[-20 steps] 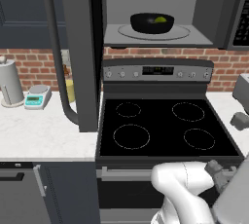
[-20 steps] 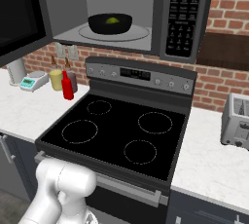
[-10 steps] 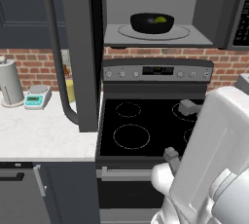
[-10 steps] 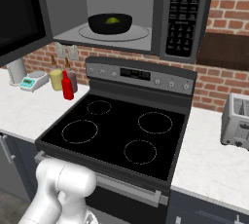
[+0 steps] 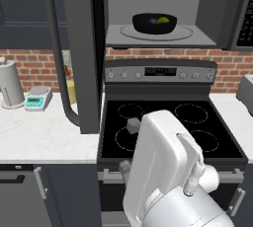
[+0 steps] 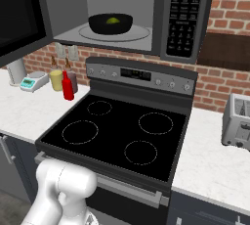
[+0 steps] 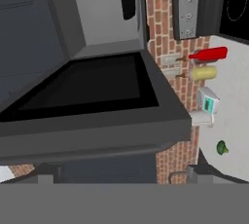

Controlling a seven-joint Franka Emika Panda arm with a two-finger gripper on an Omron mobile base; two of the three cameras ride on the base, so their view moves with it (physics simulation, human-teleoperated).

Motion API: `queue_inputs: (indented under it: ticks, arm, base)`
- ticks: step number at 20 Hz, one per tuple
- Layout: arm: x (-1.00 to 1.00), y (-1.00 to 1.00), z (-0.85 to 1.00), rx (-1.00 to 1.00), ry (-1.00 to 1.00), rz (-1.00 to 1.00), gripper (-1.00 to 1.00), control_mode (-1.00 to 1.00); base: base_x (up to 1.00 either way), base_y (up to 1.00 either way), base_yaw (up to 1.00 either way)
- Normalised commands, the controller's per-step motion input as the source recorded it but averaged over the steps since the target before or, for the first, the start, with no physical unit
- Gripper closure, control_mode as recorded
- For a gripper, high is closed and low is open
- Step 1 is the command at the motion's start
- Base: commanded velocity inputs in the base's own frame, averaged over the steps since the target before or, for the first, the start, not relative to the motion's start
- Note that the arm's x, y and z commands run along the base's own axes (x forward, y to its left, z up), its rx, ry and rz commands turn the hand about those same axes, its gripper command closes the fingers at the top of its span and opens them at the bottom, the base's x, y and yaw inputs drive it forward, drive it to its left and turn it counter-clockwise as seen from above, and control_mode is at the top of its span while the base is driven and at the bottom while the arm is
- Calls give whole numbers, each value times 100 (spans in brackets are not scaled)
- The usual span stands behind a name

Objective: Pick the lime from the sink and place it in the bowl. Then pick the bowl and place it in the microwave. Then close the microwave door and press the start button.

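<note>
— So, where is the lime [image 6: 113, 20] found?

— It is seen inside the bowl [image 6: 110, 24], and the bowl is set on the turntable in the open microwave [image 6: 117, 11], above the stove [image 6: 122, 136]. What is left, it is judged, is the microwave door [image 5: 81, 48] and the start button.

— And how is the door placed against the hand [image 7: 121, 172]?

— In the hand view the door's window panel is seen close in front of the fingertips [image 7: 46, 173], spread across the frame, with the cavity beyond it. In the left base view the door is swung out to the left of the cavity, its long curved handle [image 5: 57, 58] running top to bottom. A push toward the cavity is probably called for.

— Is anything held?

— Nothing is seen between the fingertips, which are set well apart; the hand is released.

— Can any writing be read?

— None. The button panel [image 6: 181, 16] and the stove display are too small, and the scale [image 5: 38, 97] on the tabletop [image 5: 44, 137] is blurred.
</note>
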Motion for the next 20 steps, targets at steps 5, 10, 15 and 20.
queue_inputs:
  ticks: [5,10,15,20]
  arm:
    - [74,35,-5,0,0,-3,-100,-100]
    - [65,69,-24,0,0,-5,-100,-100]
    - [74,56,-18,0,0,-6,-100,-100]
    - [80,51,-11,0,-2,-11,-100,-100]
  base:
    - [0,0,0]
    - [0,0,0]
    - [0,0,0]
    - [0,0,0]
